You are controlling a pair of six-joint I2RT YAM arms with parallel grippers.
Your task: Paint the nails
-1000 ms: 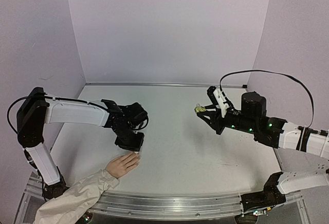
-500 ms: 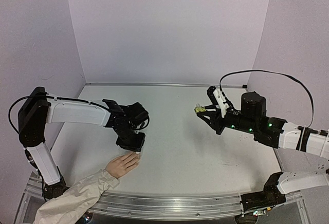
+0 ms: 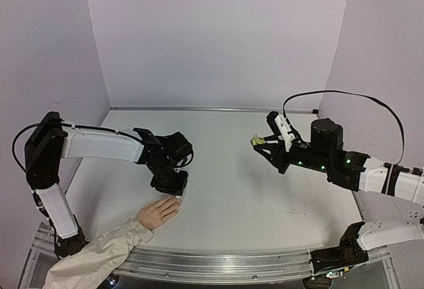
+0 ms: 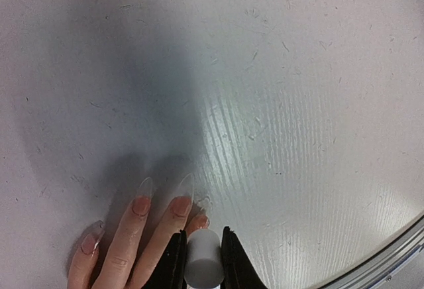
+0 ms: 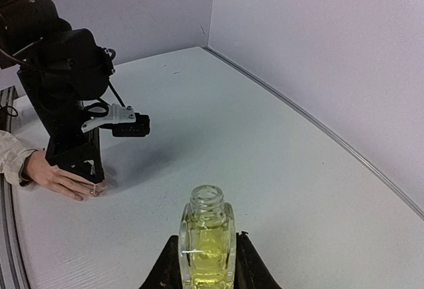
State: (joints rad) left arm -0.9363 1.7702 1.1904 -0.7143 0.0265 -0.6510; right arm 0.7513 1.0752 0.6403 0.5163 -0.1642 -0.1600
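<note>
Your left jaws are clenched on a white cap (image 4: 203, 262), pointing straight down, with the cap's end just above the fingertips of the mannequin hand (image 4: 126, 252). The nails (image 4: 186, 184) are long, pale and pointed. Two of them reach past the cap toward the middle of the table (image 3: 225, 176), and a shorter one sits right beside the cap. Whatever hangs under the cap is hidden, so you cannot tell whether it touches a nail.

The hand lies palm down at the near left of the table, fingers aimed inward, and its beige sleeve (image 3: 99, 257) trails off over the near edge.

Your right jaws are clamped on the yellow-green bottle (image 5: 207, 232) and hold it upright in the air over the right half, its neck open at the top. It is well apart from the hand.

Room to move: between the two arms the table is bare, scuffed white surface — a wide stretch. The metal rail (image 3: 218, 262) runs along the near edge, close behind the hand, and the table's edge shows in the lower right of the left wrist view. The back wall (image 3: 218, 37) and both side walls close off the other three sides. The bottle's glass face is too small for you to read anything on it.
</note>
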